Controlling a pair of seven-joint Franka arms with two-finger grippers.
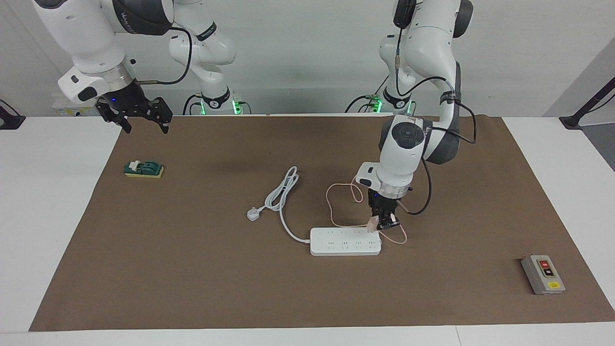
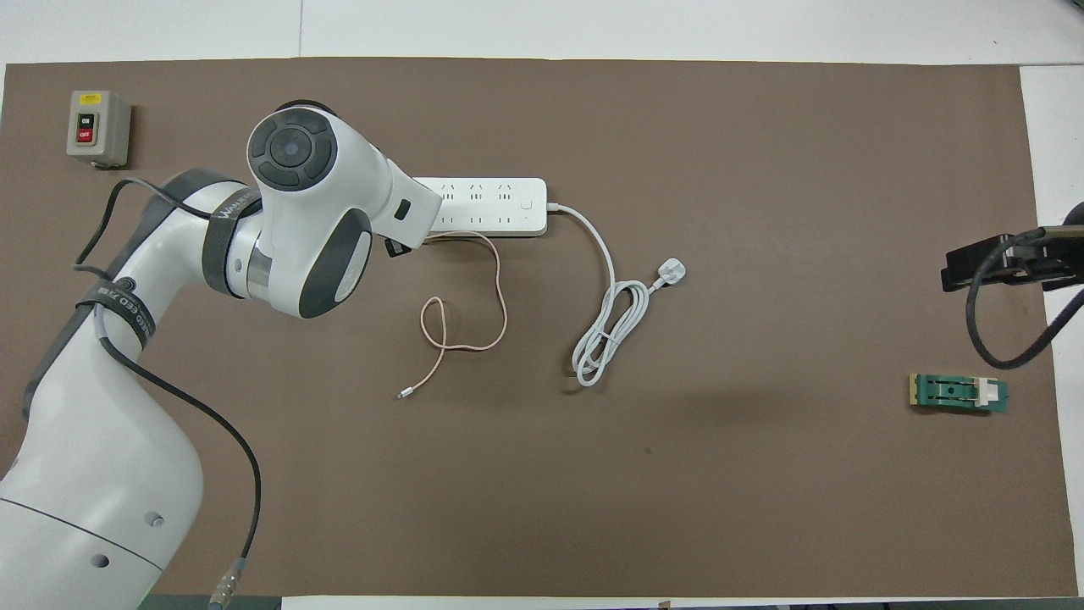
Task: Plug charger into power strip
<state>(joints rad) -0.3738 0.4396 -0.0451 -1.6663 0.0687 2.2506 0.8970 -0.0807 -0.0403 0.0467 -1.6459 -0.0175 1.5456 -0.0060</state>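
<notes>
Left gripper [image 1: 383, 222] clamps charger [image 1: 373, 223] just over power strip [image 1: 345, 241] end socket at desk centre, prongs presumably lined for insertion; right gripper [image 1: 142, 120] waits wide at facing-view 10 o'clock.

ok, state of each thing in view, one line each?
charger: held in left claw, over the power strip's end, not seated.
power strip: flat on the mat, sockets empty.
charger cable: loose, looped on the mat.
right claw: open, waiting over the mat's edge.
</notes>
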